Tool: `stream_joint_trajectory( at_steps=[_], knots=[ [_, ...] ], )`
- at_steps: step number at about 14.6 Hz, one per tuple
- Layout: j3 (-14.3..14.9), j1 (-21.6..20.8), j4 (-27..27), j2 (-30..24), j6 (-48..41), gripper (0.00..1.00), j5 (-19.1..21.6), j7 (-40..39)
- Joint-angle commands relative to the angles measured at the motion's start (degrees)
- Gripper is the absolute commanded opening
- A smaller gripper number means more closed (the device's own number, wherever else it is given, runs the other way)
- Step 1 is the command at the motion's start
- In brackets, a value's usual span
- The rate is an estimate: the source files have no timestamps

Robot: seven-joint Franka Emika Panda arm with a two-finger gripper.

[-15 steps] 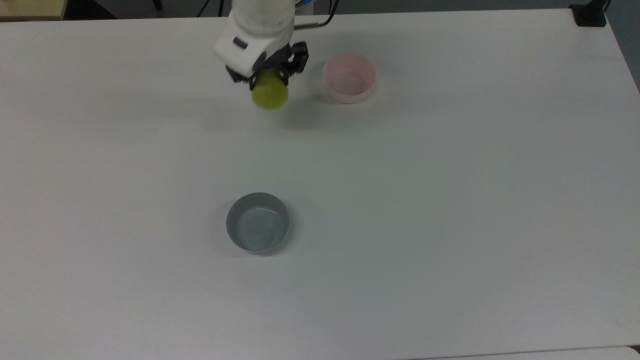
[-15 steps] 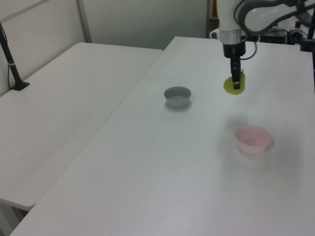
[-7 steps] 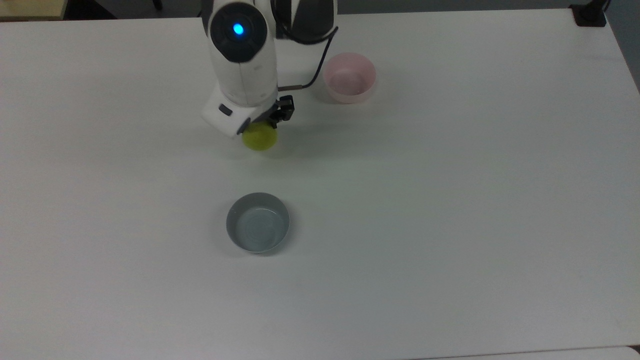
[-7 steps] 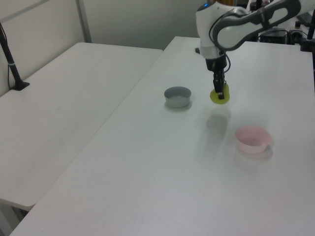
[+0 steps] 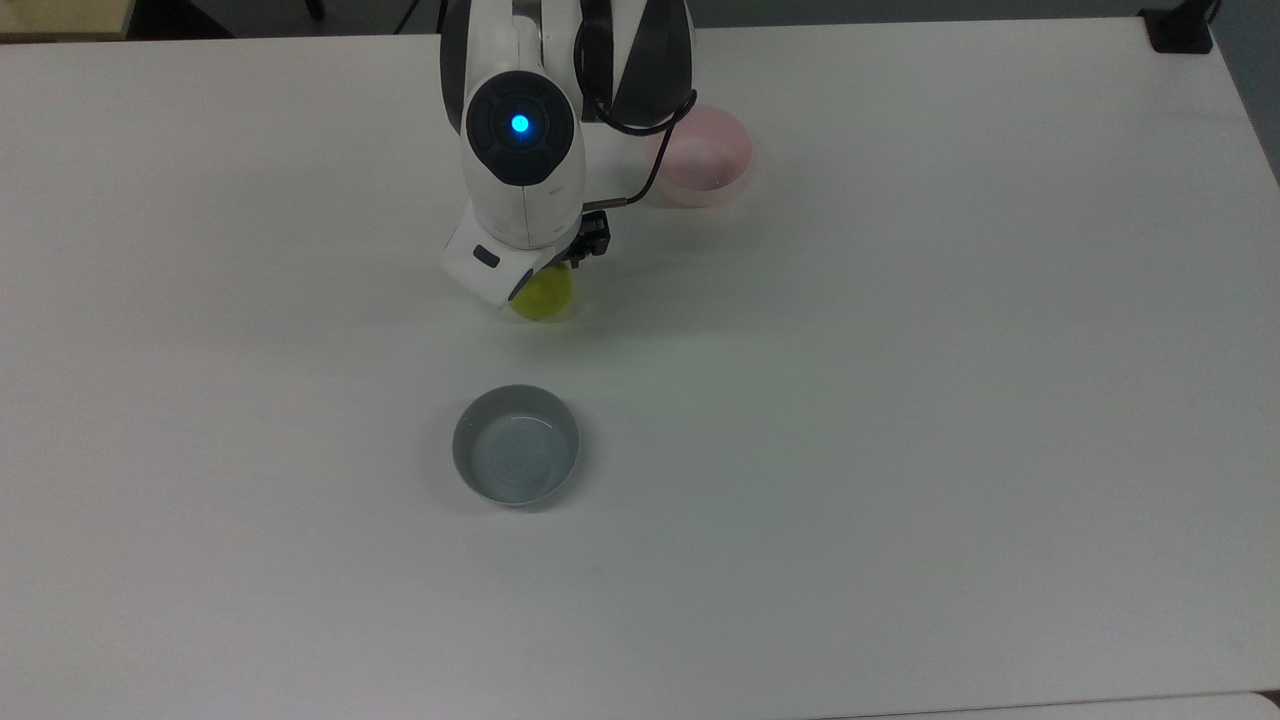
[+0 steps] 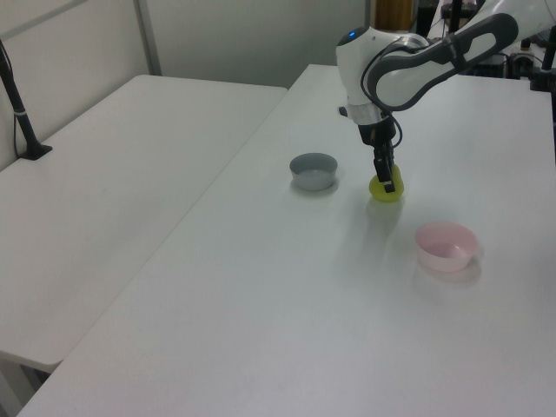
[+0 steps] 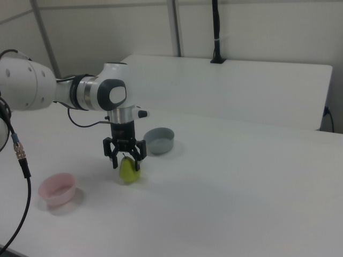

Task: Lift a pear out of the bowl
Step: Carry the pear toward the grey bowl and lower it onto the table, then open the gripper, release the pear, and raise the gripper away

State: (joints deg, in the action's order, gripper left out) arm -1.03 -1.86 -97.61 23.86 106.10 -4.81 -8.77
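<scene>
Pear [image 7: 128,171] being let go between the opening gripper [image 7: 125,160] fingers, on the table [image 5: 900,400], between pink bowl [image 5: 700,158] and grey-blue bowl [image 5: 515,445].

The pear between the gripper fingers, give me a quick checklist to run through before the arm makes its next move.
1. Gripper closed on the pear: no, it is opening, fingers straddle its upper part in the right view.
2. Pear out of the pink bowl: ok, the bowl holds nothing.
3. Pear clear of the table: no, it stands on the surface.
4. Grey-blue bowl out of the way: ok, it stands apart from the pear, nearer the top view's bottom.
5. Cable free of the pink bowl: cannot tell, it crosses in front of the rim in the top view.
</scene>
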Motion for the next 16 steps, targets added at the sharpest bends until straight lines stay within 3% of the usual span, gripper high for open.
stream_joint_trajectory(
  at_steps=[1,6,11,16],
  knots=[
    [0.1,-0.2,0.9,-0.8,-0.7,1.0,-0.6,-0.3],
    [0.1,2.0,1.7,-9.1,-0.9,1.0,-0.4,1.6],
    [0.0,7.1,1.3,-18.8,-1.6,1.0,0.4,3.4],
    [0.0,6.5,0.9,-21.0,-6.0,1.0,0.6,3.9]
  ],
)
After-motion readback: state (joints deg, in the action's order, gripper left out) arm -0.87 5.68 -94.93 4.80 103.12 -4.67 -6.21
